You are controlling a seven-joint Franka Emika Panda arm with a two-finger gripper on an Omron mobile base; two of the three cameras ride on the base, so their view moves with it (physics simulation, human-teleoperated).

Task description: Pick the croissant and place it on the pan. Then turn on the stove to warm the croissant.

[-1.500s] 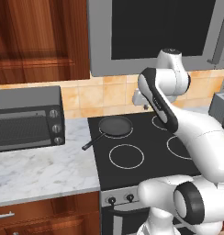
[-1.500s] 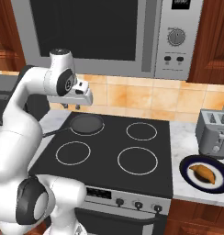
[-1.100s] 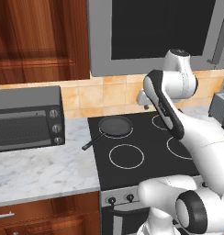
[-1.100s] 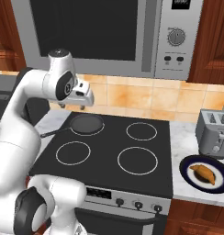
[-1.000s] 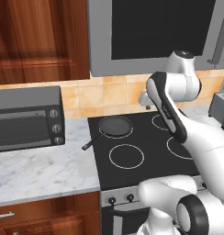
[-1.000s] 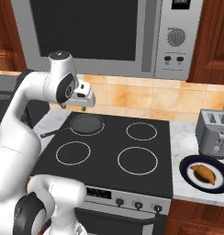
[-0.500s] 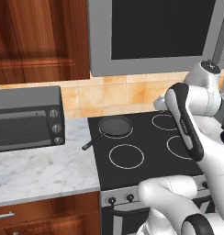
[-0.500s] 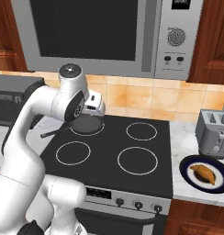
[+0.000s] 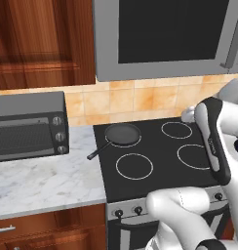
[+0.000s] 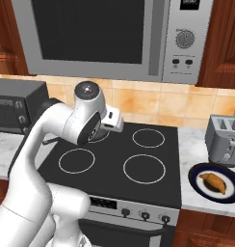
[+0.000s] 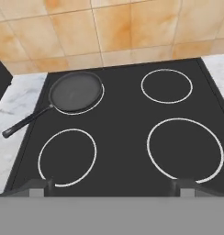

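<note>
Pan (image 10: 101,135) mostly behind arm; toaster oven (image 9: 28,126) seemingly cut by edge

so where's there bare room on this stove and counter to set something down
Three burners of the stove are free: front left, front right and rear right. The pan takes the rear left one, its handle reaching over the marble counter, which is bare in front of the toaster oven. Right of the stove it is crowded: toaster and plate with the croissant.

Black stove (image 9: 160,156) with pan (image 9: 122,134); marble counter (image 9: 38,178) under toaster oven (image 9: 28,126).
</note>
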